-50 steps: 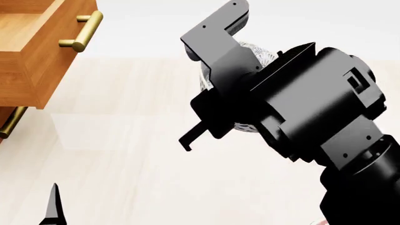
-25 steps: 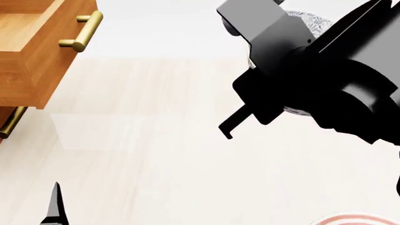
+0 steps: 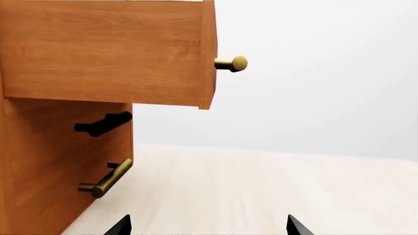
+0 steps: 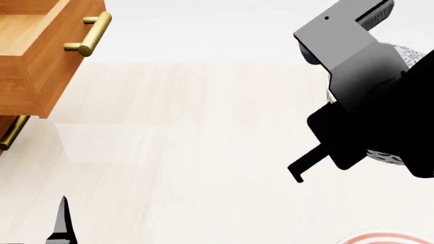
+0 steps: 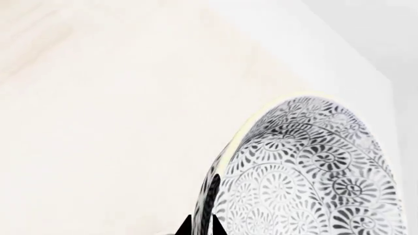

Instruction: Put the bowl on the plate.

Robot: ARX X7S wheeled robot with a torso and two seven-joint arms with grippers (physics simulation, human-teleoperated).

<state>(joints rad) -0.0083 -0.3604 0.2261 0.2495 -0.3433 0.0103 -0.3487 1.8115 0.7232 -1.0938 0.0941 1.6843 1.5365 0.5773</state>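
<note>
The bowl (image 5: 307,171), white with a dense grey-black floral pattern and a pale rim, hangs tilted on edge above the pale table. My right gripper (image 5: 200,228) is shut on its rim, one fingertip on each side of the wall. In the head view the black right arm (image 4: 366,117) hides most of the bowl (image 4: 411,54); only patterned slivers show around it. A sliver of the plate (image 4: 386,238), white with red rings, shows at the bottom edge, below the arm. My left gripper (image 3: 209,227) is open with nothing between its fingers, low at the near left.
A wooden cabinet stands at the left with an upper drawer (image 4: 40,56) pulled out, brass bar handle (image 4: 88,35) on its front. A lower drawer's brass handle (image 3: 107,178) shows below it. The pale table (image 4: 176,152) spreads between cabinet and right arm.
My right arm has carried the bowl rightward and lower in the head view. The plate's red-ringed edge has come into sight at the bottom right. The left gripper has stayed put.
</note>
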